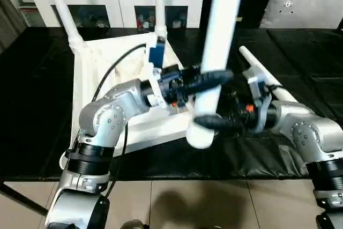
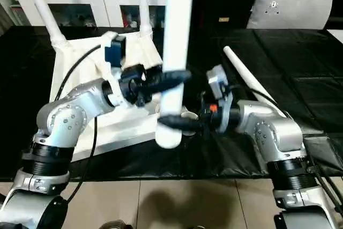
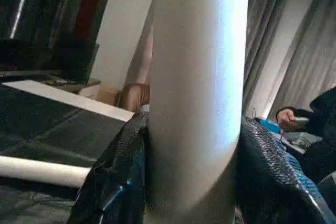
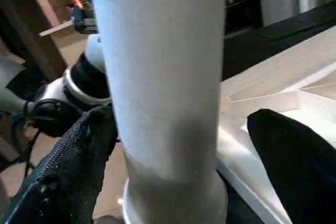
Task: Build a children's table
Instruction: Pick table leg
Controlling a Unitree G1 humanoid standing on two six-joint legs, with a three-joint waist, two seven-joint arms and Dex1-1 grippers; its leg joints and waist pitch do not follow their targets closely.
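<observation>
Black mat (image 1: 300,52) w/ tabletop (image 1: 91,79) (leg (image 1: 265,76) beside)

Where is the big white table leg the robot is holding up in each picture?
Left eye view: the held leg stands upright just right of the middle.
Right eye view: it stands at the middle.
Left wrist view: it rises between that hand's black fingers.
Right wrist view: it rises up the middle.
Shared landmark: the white tabletop, lying upside down behind it.
</observation>
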